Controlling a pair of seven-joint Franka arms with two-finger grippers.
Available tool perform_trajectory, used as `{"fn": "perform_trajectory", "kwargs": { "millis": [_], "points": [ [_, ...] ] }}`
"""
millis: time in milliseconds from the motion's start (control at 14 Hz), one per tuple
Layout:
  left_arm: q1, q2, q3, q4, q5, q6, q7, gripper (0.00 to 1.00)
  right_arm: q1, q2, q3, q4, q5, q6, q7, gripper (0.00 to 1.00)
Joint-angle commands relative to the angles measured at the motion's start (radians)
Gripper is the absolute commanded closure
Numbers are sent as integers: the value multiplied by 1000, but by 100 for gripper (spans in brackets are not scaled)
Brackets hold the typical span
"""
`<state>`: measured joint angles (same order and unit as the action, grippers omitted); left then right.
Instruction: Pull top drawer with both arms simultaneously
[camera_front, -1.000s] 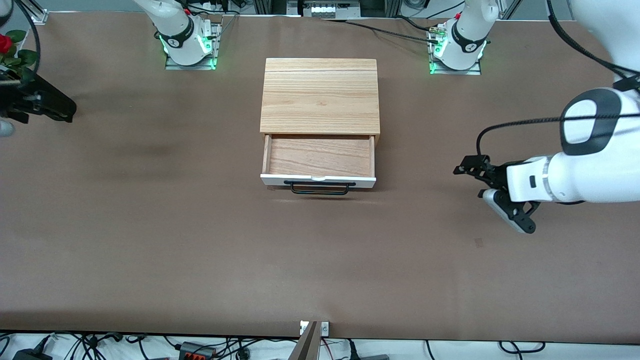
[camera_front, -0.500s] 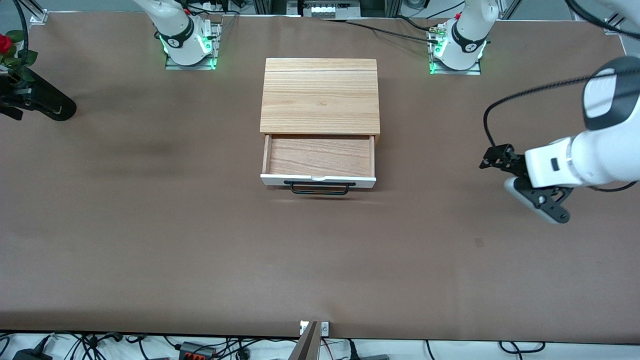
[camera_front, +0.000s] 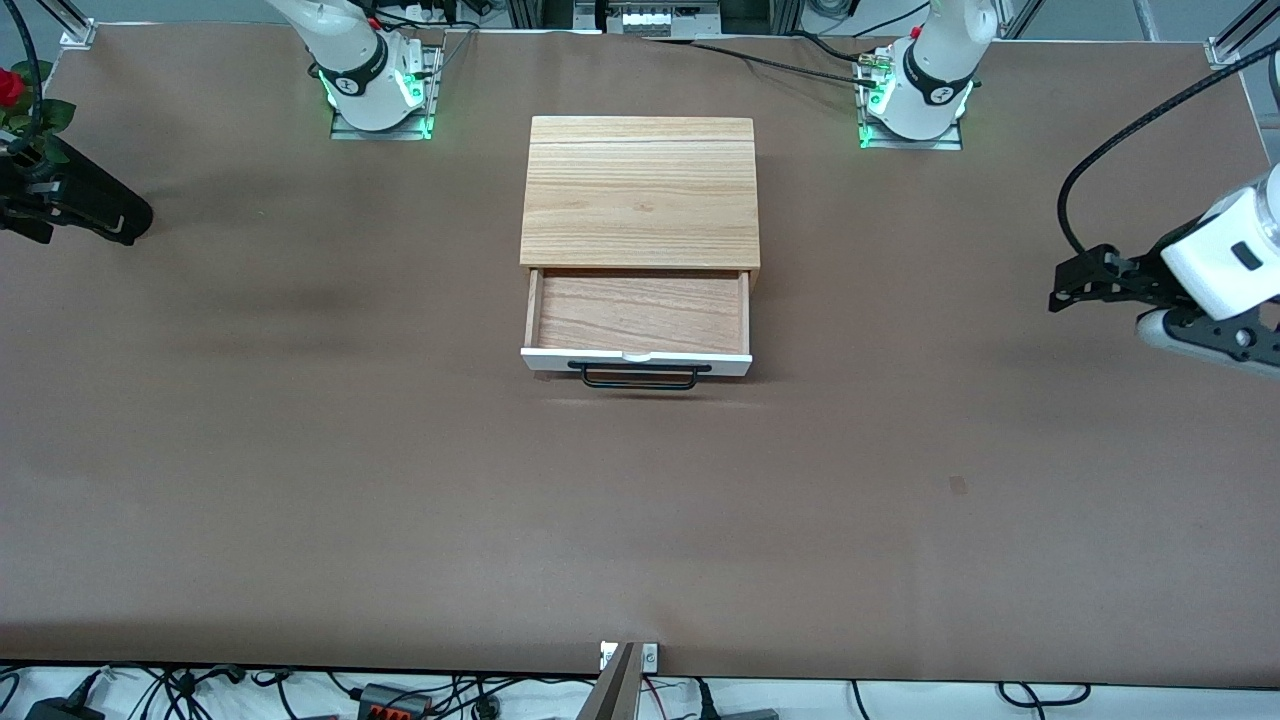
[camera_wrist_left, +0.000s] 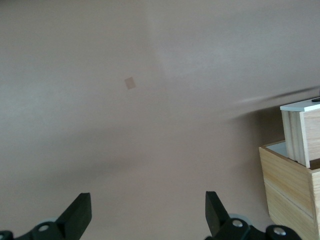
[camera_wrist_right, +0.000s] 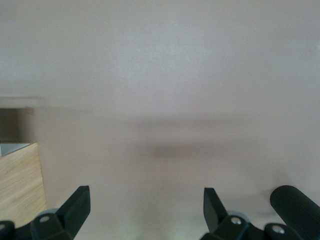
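The top drawer (camera_front: 637, 322) stands pulled out; the left hand (camera_wrist_left: 148, 215) and right hand (camera_wrist_right: 146, 212), seemingly off at the tabletop (camera_front: 300, 480) ends, both gape wide.

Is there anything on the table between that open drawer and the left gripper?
Nothing: the front view shows only bare brown table between the top drawer and the left gripper.

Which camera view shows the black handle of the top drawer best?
The front view: the whole black handle shows on the open top drawer. The left wrist view shows only the drawer's corner; the right wrist view shows only a wooden edge.
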<state>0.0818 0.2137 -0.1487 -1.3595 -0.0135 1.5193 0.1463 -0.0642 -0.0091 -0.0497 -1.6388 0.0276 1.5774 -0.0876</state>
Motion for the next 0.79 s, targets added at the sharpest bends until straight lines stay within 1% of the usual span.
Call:
{"fn": "perform_trajectory", "kwargs": {
  "millis": [0,143,429,643,714],
  "points": [
    [19,-108,-15,-128,24,12,-14,0,-6,-3,8,4,9,-8,8,0],
    [24,-154,-25,-174,23,9,-13,0,-6,-3,10,4,9,-10,8,0],
    [26,-201,-25,-242,12,13,-25,0,-5,-2,10,5,9,-8,8,0],
    [26,-264,-25,-345,6,74,-30,0,-3,0,11,5,9,-10,8,0],
    [26,-263,-23,-342,6,78,-31,0,-2,-2,11,5,9,-10,8,0]
  ]
}}
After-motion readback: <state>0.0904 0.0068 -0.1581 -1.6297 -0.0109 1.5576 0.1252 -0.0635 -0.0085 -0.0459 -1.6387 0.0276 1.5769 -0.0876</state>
